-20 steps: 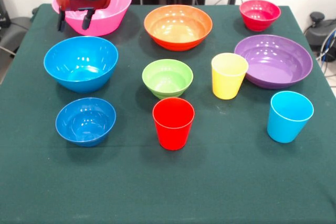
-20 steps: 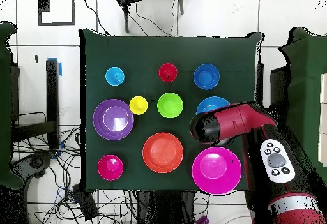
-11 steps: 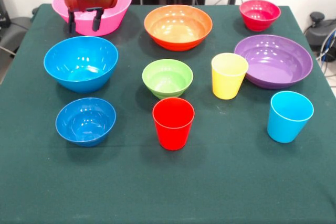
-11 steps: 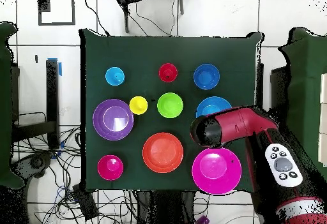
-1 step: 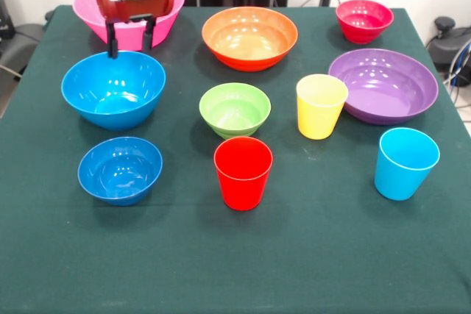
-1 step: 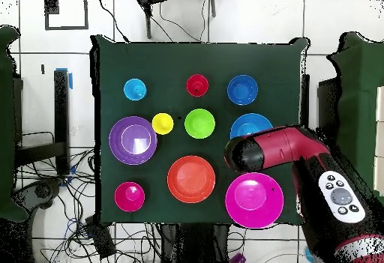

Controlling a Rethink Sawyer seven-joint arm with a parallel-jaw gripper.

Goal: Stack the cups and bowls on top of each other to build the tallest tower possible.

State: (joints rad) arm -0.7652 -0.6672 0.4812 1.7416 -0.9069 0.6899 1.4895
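Glossy plastic bowls (image 5: 249, 37) and smooth cups (image 5: 243, 172) — on matt green cloth (image 5: 309, 255).

The small round green plastic bowl (image 5: 235, 109) is sitting mid-table. At its 12 o'clock is sitting the round orange plastic bowl (image 5: 249, 37), at 3 the tall yellow plastic cup (image 5: 321, 106), at 6 the tall red plastic cup (image 5: 243, 172), at 9 the big round blue plastic bowl (image 5: 113, 89).

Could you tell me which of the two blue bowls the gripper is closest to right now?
The large blue bowl: the open gripper hangs just above its far rim, while the small blue bowl sits nearer the camera, well clear of it.
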